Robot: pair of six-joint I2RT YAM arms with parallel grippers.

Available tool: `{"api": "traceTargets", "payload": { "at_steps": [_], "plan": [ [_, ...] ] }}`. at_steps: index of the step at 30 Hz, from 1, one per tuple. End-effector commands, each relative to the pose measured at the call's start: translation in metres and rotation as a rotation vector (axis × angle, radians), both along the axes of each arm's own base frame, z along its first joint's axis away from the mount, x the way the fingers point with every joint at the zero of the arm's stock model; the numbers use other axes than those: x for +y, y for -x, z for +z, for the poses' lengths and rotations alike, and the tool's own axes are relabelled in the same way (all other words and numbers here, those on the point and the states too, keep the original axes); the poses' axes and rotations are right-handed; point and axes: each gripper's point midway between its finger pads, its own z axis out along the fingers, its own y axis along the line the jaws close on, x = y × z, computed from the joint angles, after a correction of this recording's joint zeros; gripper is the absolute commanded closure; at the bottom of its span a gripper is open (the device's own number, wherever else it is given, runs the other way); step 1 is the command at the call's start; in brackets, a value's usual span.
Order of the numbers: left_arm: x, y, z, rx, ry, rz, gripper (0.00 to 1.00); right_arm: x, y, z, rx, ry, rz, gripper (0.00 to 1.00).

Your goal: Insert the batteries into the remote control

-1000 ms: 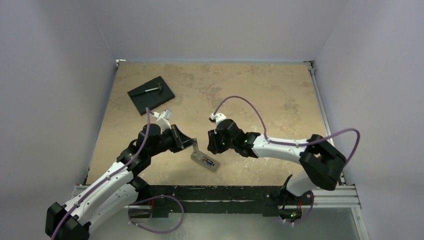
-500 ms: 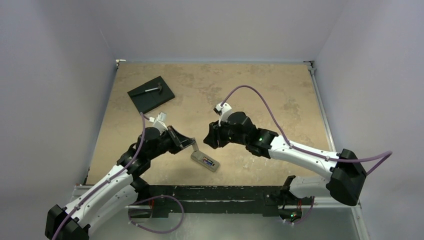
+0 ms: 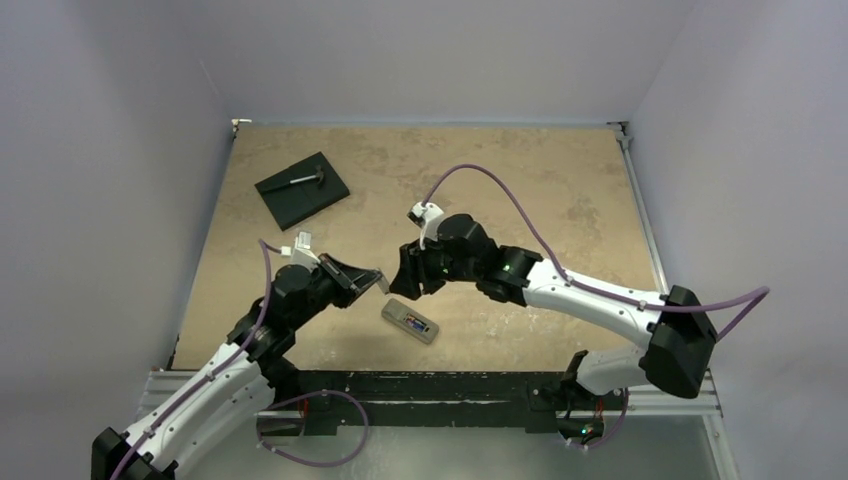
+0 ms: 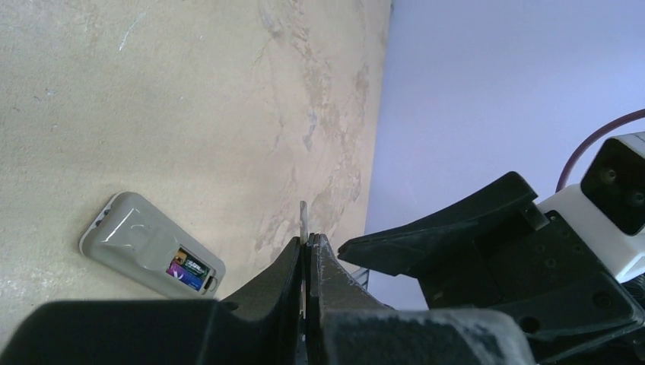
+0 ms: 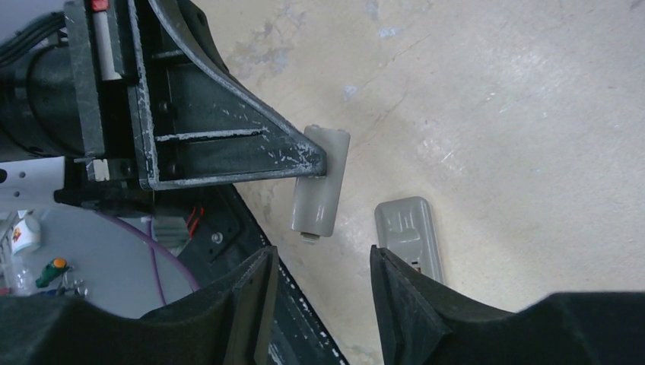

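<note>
The remote control (image 3: pixel 410 321) lies grey back up near the table's front edge, also seen in the left wrist view (image 4: pixel 144 242) and the right wrist view (image 5: pixel 405 230). Its recess is uncovered, and the batteries (image 4: pixel 187 271) sit inside it side by side, one gold-tinted, one bluish-purple. My left gripper (image 3: pixel 378 283) is shut on a flat grey battery cover (image 5: pixel 319 179), held in the air up-left of the remote; the left wrist view shows only its thin edge (image 4: pixel 303 217). My right gripper (image 5: pixel 321 260) is open and empty, facing the cover's free end, its fingers not touching it.
A black square slab (image 3: pixel 302 188) lies at the back left with a small grey hammer-like tool (image 3: pixel 305 180) on it. The table's dark front rail (image 3: pixel 430 385) runs just below the remote. The right arm's purple cable (image 3: pixel 520 215) arcs over the table's middle.
The right gripper has swung left and toward the left gripper while its jaws opened wider. The left gripper has moved the held cover slightly to the left.
</note>
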Motion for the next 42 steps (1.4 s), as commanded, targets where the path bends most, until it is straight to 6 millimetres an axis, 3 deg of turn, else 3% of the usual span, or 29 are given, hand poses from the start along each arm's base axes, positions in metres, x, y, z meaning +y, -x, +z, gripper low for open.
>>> {"api": "traceTargets", "payload": {
  "at_steps": [1,18,42],
  "plan": [
    [0.006,-0.006,0.009,-0.009,0.042,0.061,1.00,0.017,0.004,0.020,0.001,-0.020,0.024,0.44],
    [0.011,-0.007,0.014,-0.016,0.081,0.098,1.00,0.033,-0.010,0.015,-0.031,0.056,-0.013,0.44],
    [0.011,-0.006,0.012,-0.006,0.074,0.098,1.00,0.042,-0.008,0.006,-0.041,0.111,-0.007,0.53]
  ]
}}
